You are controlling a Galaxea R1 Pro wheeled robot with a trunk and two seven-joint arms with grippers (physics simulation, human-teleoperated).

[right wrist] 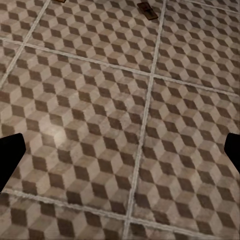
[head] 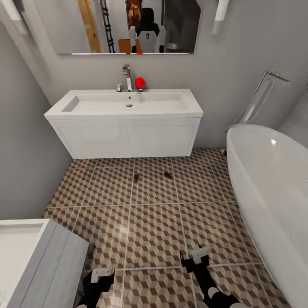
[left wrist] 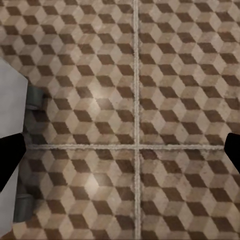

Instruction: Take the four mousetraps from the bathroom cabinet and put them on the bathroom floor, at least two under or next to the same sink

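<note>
Two mousetraps (head: 136, 177) (head: 168, 174) lying flat on the bathroom floor (head: 154, 231), near the middle of the head view, just in front of the boxy white bathroom sink (head: 128, 137) and slightly apart from each other. One of them (right wrist: 147, 10) also caught at the top edge of the right wrist view.

Left gripper (head: 102, 273) low at the bottom of the head view, beside the small white drawer unit (head: 47, 261) in the lower left corner. Right gripper (head: 194, 257) at lower centre-right, over bare tile. Fingers (left wrist: 9, 160) of the left spread wide apart with nothing between; fingers (right wrist: 10, 155) of the right likewise wide apart and empty.

Judged from this: half the job done, sink condition probably met, two traps to fetch from the cabinet.

To do the step well:
- Leave the placed pair alone; steer base and arms around them when turning.
- Mind the white bathtub (head: 273, 179) along the right side and the drawer unit close by the left arm; tuck both arms before swinging round.
- Grip each remaining board by its long edges, clear of the wire spring.
- Set the next ones on the same cube-pattern tiles, flat, with a low release rather than a drop.
</note>
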